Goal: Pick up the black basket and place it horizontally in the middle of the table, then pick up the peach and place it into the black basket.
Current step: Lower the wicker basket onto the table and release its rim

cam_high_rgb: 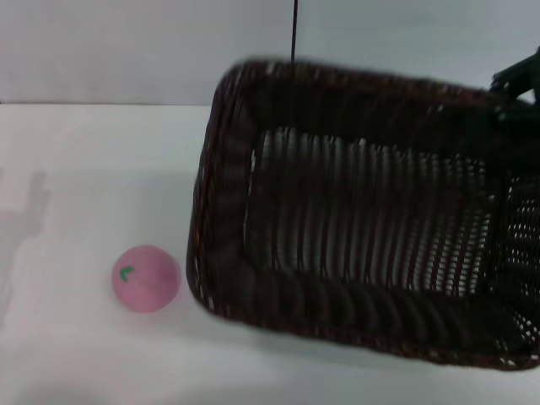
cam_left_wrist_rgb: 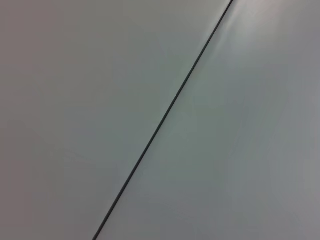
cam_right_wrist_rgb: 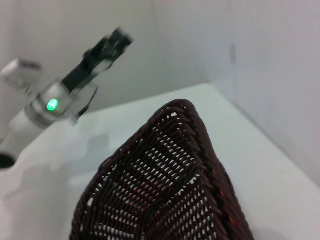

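Note:
The black basket (cam_high_rgb: 363, 211) fills the right and middle of the head view. It is tilted with its open side facing me and looks raised off the white table (cam_high_rgb: 76, 169). My right gripper (cam_high_rgb: 516, 89) is at the basket's far right rim and is shut on it. The right wrist view shows the basket's rim and woven wall (cam_right_wrist_rgb: 165, 180) close up. The pink peach (cam_high_rgb: 146, 278) lies on the table just left of the basket, apart from it. My left gripper (cam_right_wrist_rgb: 120, 40) shows only in the right wrist view, held above the far side of the table.
A pale wall (cam_high_rgb: 126, 51) with a thin dark vertical seam (cam_high_rgb: 294, 29) stands behind the table. The left wrist view shows only this wall and its seam (cam_left_wrist_rgb: 165, 120). The left arm's shadow (cam_high_rgb: 21, 219) falls on the table's left side.

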Tool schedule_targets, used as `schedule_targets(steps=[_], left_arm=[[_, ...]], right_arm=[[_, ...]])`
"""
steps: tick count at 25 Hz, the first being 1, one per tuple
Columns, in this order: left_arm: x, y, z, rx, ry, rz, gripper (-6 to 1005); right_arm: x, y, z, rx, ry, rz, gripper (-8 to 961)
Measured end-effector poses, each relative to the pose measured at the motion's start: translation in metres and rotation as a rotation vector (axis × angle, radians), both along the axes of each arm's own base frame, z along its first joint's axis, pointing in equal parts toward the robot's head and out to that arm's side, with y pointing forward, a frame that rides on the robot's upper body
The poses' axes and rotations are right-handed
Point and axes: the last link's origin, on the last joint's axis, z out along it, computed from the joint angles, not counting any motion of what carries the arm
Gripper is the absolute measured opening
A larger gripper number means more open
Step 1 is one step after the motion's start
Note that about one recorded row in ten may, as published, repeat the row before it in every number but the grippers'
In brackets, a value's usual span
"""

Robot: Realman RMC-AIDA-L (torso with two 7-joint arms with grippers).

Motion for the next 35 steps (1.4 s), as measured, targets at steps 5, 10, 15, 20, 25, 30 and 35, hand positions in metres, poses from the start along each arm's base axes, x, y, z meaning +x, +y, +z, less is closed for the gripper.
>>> schedule_targets(steps=[5,10,15,20,25,30,35], left_arm=[[0.002,-0.003,-0.001,-0.003,-0.008,-0.012,726],[0.005,-0.004,-0.006,-0.036,-0.001,-0.034,726],[0.007,-0.004,-0.009,-0.05,0.0,-0.05,725],[0.009,-0.007,-0.012,-0.065,-0.007,-0.064,725],[0.011,-0.009,-0.016,-0.083,-0.01,-0.074,725],[0.013,-0.009,-0.019,-0.099,-0.014,-0.084,724],[0.014,-0.007,-0.022,-0.123,-0.009,-0.085,724]], right_arm=[[-0.005,0.001,-0.025,-0.054,-0.05,0.103,211],[-0.002,0.003,-0.054,-0.085,-0.05,0.161,218],[0.003,0.01,-0.075,-0.075,-0.051,0.183,225],[0.005,0.013,-0.08,-0.061,-0.063,0.193,232],[0.005,0.018,-0.088,-0.03,-0.089,0.208,239],[0.007,0.029,-0.088,0.052,-0.103,0.224,246],[0.006,0.048,-0.071,0.231,-0.056,0.232,428]])
